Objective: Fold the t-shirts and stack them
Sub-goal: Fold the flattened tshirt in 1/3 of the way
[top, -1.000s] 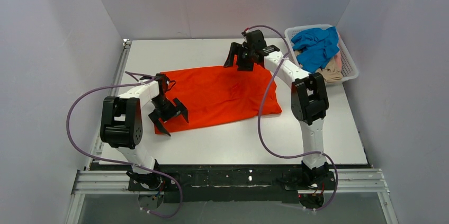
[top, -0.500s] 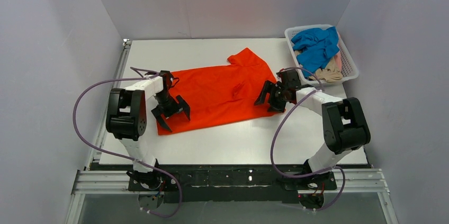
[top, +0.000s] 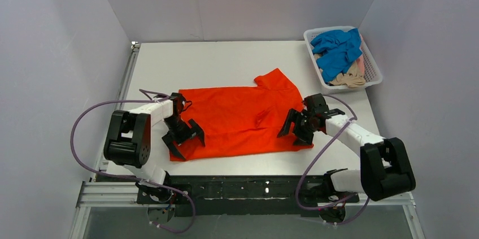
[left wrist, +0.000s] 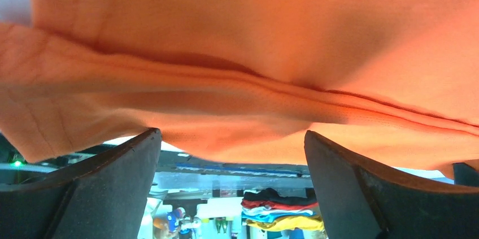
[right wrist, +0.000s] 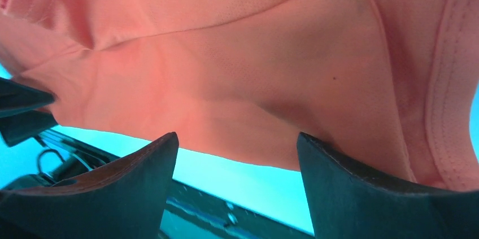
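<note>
The orange-red t-shirt (top: pixel 237 117) lies spread across the middle of the table, one sleeve sticking out at the back right. My left gripper (top: pixel 183 138) is open at its front left corner, jaws wide, cloth (left wrist: pixel 237 52) just ahead of them. My right gripper (top: pixel 295 130) is open at the front right corner, over the shirt's edge (right wrist: pixel 243 64); nothing is between its jaws. A blue t-shirt (top: pixel 338 48) and a pale beige-pink one (top: pixel 351 78) lie bundled in the basket.
The white mesh basket (top: pixel 373 64) stands at the back right corner of the table (top: pixel 214 58). Grey walls close in the left, back and right. The black rail (top: pixel 248 188) with the arm bases runs along the near edge.
My right arm swung from the shirt's back edge down to its front right corner. The shirt shifted toward the front and its sleeve unfolded at the back. My left gripper moved slightly nearer.
</note>
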You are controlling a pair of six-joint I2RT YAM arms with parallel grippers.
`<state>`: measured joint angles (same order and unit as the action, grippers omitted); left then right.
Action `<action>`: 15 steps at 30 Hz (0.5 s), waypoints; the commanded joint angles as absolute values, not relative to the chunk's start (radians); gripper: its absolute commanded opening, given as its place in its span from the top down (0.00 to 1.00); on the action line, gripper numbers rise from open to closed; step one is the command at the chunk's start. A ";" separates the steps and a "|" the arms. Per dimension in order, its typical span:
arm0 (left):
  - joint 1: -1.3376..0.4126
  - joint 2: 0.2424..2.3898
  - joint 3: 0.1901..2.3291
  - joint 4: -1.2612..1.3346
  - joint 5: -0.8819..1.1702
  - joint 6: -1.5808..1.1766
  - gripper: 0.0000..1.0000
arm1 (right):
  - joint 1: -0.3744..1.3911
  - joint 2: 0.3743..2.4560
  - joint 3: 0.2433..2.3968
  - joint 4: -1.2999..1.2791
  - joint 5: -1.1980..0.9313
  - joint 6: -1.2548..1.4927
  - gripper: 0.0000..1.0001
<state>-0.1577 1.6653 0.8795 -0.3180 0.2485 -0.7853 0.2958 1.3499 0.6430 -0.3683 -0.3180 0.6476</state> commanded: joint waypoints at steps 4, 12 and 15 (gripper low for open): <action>-0.189 1.459 0.731 -0.499 0.219 -0.820 0.00 | 0.321 1.111 0.627 -0.797 -0.192 0.704 0.13; -0.212 1.292 0.828 -0.564 0.237 -0.781 0.00 | 0.322 0.942 0.602 -0.806 -0.227 0.658 0.13; -0.218 1.252 0.882 -0.569 0.234 -0.772 0.01 | 0.327 0.917 0.684 -0.755 -0.245 0.596 0.11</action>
<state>-0.2050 1.3083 0.8116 -0.4255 0.2230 -0.7940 0.3206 0.9546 0.5804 -0.7971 -0.2234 0.6727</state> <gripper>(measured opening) 0.994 0.877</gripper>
